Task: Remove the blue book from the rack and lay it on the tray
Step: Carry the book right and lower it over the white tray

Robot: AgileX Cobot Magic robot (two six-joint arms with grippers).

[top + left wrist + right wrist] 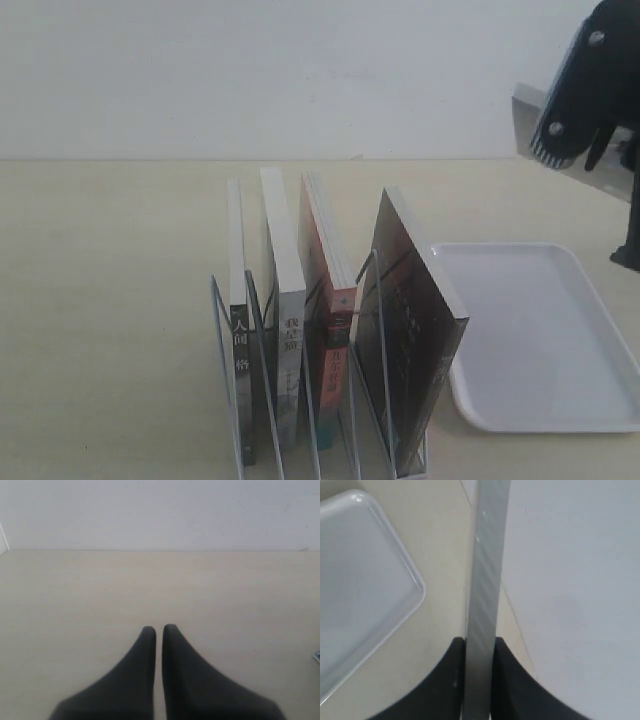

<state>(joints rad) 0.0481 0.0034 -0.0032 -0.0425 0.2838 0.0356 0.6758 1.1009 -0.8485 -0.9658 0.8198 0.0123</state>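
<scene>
Four books stood in the rack [226, 370]. The blue book [238, 340] was not yet on the tray [560, 420]. Your right claw [479, 645] was clamped on a book. Your left claw [159, 630] was together and empty over the table [100, 300]. If you reached in with that book, it might knock the books over. The spine's white Chinese writing was too blurry to read.
</scene>
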